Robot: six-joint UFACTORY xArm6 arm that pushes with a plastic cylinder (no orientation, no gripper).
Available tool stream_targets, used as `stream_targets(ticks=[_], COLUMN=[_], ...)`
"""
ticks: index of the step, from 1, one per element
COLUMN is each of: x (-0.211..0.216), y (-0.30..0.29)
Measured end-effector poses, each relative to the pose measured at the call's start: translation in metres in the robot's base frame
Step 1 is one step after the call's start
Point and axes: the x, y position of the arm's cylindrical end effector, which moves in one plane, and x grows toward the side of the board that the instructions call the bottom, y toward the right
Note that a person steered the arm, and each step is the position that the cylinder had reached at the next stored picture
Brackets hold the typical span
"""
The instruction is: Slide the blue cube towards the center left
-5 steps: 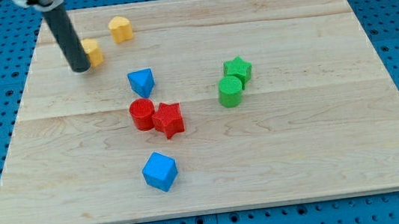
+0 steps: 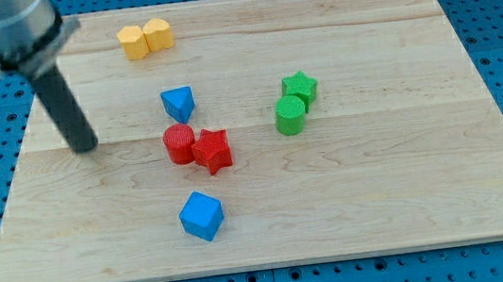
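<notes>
A: Looking for my tip [image 2: 85, 147]: it rests on the wooden board [image 2: 407, 171] at the left, with no fingers to part or close.

B: And the blue plastic cube [image 2: 202, 215]?

A: Near edge, well apart. A red cylinder [image 2: 178, 143] touching a red star [image 2: 213, 150] stands beyond it, then a blue wedge-like block [image 2: 178, 103].

B: Writing?

A: None readable; the rod's top is cut off.
</notes>
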Motion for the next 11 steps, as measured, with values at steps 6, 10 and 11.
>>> stream_targets(ticks=[6,10,11], x=[0.118,0.024,-0.022], y=[0.098,0.001,0.028])
